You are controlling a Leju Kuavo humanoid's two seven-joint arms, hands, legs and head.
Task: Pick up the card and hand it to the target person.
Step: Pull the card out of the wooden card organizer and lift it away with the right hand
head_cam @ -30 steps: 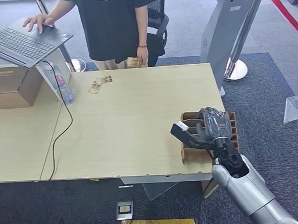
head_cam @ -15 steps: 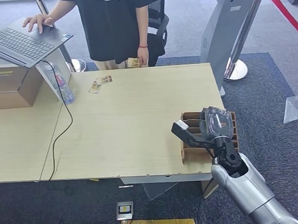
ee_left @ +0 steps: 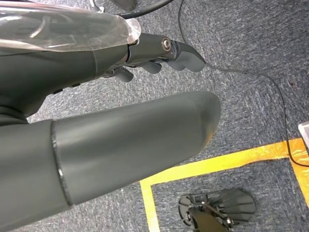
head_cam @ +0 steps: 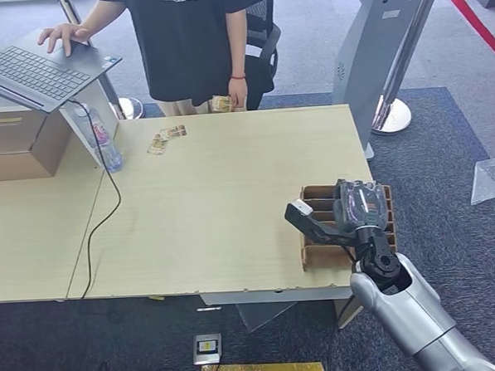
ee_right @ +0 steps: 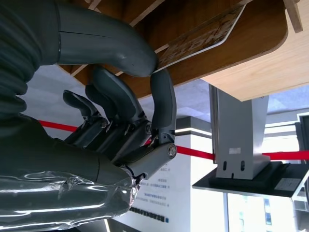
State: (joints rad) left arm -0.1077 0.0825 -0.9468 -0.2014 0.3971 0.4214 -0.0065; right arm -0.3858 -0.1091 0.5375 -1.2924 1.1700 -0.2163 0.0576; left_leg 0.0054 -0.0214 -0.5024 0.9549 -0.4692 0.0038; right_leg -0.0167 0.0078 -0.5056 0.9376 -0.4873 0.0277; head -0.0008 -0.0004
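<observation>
- Table (head_cam: 221, 203): light wood; a person (head_cam: 187, 39) in a black shirt stood at its far edge, one hand on a laptop (head_cam: 38, 72) raised near the far left corner.
- Cardboard box (head_cam: 317, 252): slotted, sat at the table's near right corner.
- Right hand (head_cam: 349, 209): over the box, thumb and one finger pinched on a card (ee_right: 198, 36) standing in a slot; other fingers curled loosely beside them.
- Left hand (ee_left: 109, 96): hung over dark carpet; fingers partly curled, thumb straight, holding nothing.
- Water bottle (head_cam: 105, 143): stood below the laptop near the far left corner.
- Loose cards (head_cam: 166, 138): lay near the far edge, in front of the person.
</observation>
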